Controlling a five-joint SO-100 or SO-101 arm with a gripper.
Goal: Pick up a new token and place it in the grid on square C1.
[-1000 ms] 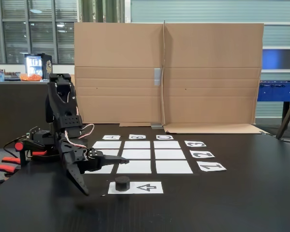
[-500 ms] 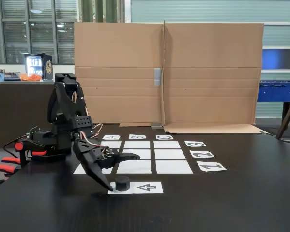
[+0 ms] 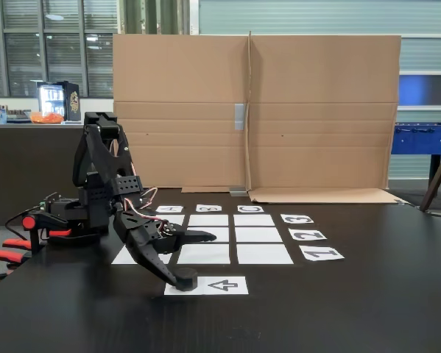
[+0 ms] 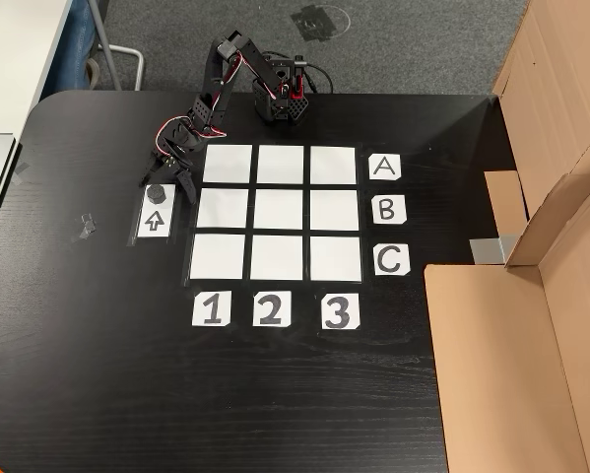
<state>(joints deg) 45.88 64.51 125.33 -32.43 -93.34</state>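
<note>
The black token [image 3: 185, 278] [image 4: 157, 193] sits on the end of a white paper strip printed with an arrow [image 3: 224, 285] [image 4: 154, 221]. My gripper [image 3: 191, 257] [image 4: 165, 181] is open and low over that end of the strip. In the fixed view one fingertip [image 3: 168, 275] rests right beside the token and the other finger [image 3: 204, 237] reaches out above the grid. The grid [image 3: 209, 254] [image 4: 278, 210] holds no token. Square C1 [image 3: 264, 254] [image 4: 219, 256] is a bare white corner rectangle, well away from the gripper.
A folded cardboard wall [image 3: 253, 110] [image 4: 551, 227] stands along the table's far side in the fixed view. The arm base [image 3: 65, 217] [image 4: 278, 99] sits clamped at the table edge. A scrap of tape [image 4: 86, 225] lies near the arrow strip.
The gripper has swung rightward in the fixed view, from open air left of the strip to the token, staying open; its lower fingertip now meets the token. The token has not moved.
</note>
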